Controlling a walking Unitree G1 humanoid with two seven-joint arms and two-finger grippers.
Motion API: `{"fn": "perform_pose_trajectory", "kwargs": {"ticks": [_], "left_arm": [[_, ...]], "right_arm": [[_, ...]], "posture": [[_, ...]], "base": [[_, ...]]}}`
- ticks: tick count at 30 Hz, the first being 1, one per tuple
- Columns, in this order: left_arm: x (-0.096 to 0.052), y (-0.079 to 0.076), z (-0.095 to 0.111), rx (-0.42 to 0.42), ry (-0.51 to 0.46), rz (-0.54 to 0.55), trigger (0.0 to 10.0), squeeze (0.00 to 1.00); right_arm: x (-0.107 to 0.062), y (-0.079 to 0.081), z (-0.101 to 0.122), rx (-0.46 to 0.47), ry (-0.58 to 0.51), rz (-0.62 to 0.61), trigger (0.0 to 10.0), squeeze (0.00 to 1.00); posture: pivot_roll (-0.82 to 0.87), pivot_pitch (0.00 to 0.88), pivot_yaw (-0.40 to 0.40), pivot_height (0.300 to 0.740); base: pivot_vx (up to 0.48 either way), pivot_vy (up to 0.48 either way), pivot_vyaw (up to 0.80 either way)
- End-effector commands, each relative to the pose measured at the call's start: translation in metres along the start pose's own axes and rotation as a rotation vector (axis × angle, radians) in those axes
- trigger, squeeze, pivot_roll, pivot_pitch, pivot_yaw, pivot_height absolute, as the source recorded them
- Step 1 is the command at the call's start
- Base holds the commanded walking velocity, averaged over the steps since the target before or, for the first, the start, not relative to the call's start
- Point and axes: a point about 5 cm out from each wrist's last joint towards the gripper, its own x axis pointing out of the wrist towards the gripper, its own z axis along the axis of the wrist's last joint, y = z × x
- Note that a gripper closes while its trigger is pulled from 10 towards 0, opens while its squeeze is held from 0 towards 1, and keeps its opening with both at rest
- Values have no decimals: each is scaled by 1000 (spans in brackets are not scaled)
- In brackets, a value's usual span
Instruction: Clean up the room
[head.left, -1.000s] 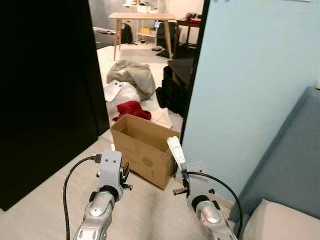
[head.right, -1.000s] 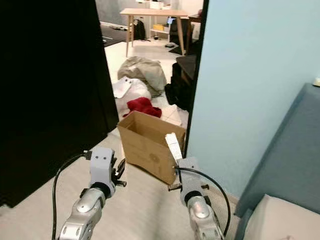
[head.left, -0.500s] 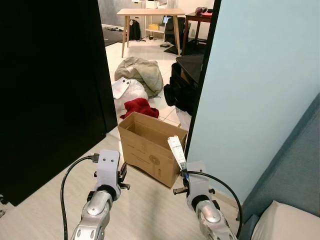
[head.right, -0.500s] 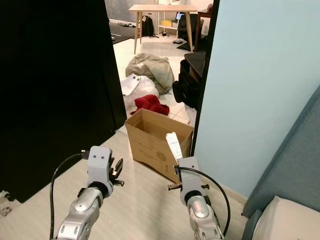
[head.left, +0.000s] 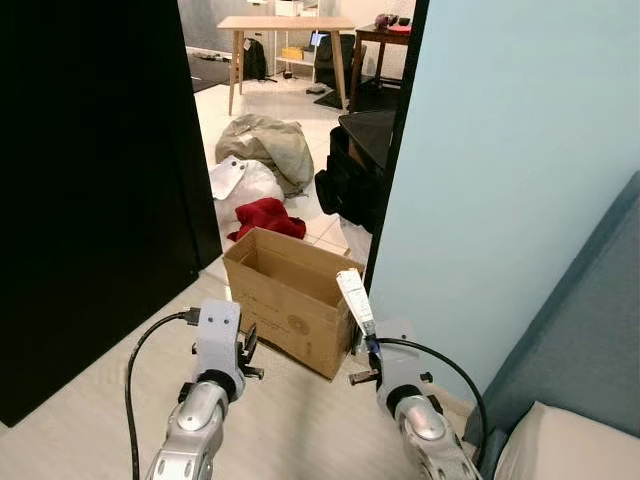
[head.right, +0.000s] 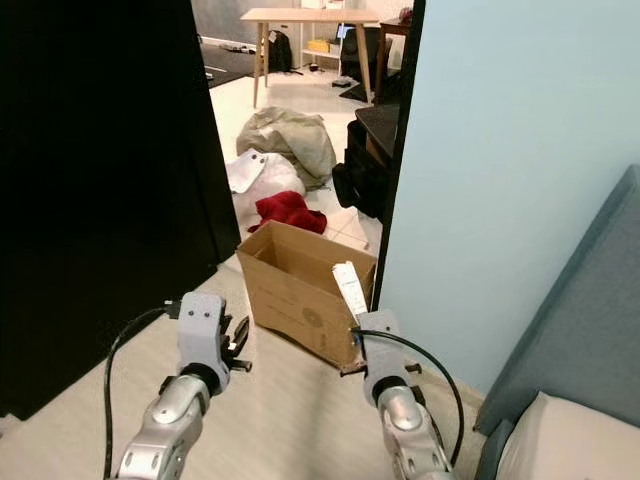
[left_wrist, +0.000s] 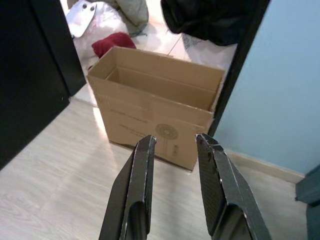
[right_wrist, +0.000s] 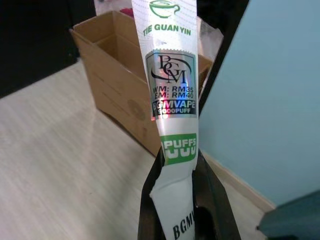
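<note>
Little has shifted beyond the camera's sway: a light, crushable wrapper (right_wrist: 171, 105) is kept pinched at its lower end by the right gripper (right_wrist: 175, 210) just short of the cardboard box (head.left: 290, 295); left gripper (left_wrist: 172, 185) fingers are parted, holding nothing.

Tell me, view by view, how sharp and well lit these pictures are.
Left eye view: evenly lit and sharp, but the black panel shows no detail. Right wrist view: the wrapper is crisp, with rainbow glare on its foil label. Left wrist view: the cardboard box is sharp and bright.
</note>
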Motion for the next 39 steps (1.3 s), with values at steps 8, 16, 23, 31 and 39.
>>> {"fn": "perform_pose_trajectory", "kwargs": {"ticks": [8,16,23,31,39], "left_arm": [[0,2,0,2,-1,2,10000,0],[-1,2,-1,2,-2,3,10000,0],[-1,1,0,1,-4,3,10000,0],[-2,3,-1,6,-2,0,10000,0],[0,3,-1,17,3,-19,10000,0]], "right_arm": [[1,1,0,15,-1,1,10000,0],[1,0,0,10,-2,3,10000,0],[1,-1,0,9,-2,3,10000,0],[1,-1,-2,18,3,-10,10000,0],[-1,-4,-6,30,16,-44,10000,0]], "posture": [[11,47,-6,739],[11,49,-11,739],[11,51,-11,739],[16,50,-5,739],[15,47,11,739]], "base": [[304,0,0],[301,0,0],[295,0,0],[294,0,0],[289,0,-467]]}}
